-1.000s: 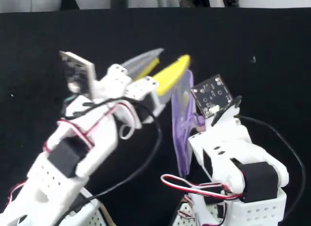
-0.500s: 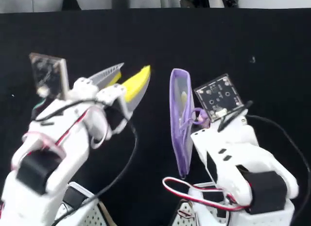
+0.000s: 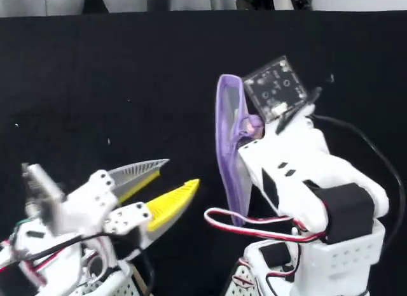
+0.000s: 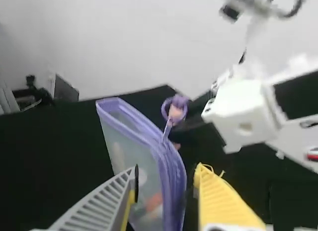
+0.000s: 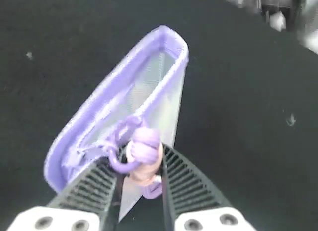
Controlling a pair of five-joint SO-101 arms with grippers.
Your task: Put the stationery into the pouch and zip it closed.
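Observation:
The purple pouch [image 3: 229, 149] stands on edge above the black table, held up by my right gripper [image 3: 252, 127]. In the right wrist view that gripper [image 5: 140, 156] is shut on the purple zipper pull [image 5: 142, 144], with the pouch [image 5: 144, 92] hanging beyond it. My left gripper [image 3: 181, 172] is open and empty at the front left, apart from the pouch. In the left wrist view its grey and yellow fingers frame the pouch [image 4: 134, 146], whose see-through side shows pale and orange shapes [image 4: 149, 203] inside. The ring pull [image 4: 173, 109] sticks up at the pouch's top.
The black table [image 3: 95, 73] spreads behind and to the left of both arms. The right arm's white body [image 4: 248, 112] stands close beside the pouch. Red and black cables [image 3: 254, 219] loop at the arm bases near the front edge.
My left arm has pulled back from beside the pouch to the front left, gripper still open. The right arm has carried the pouch slightly higher.

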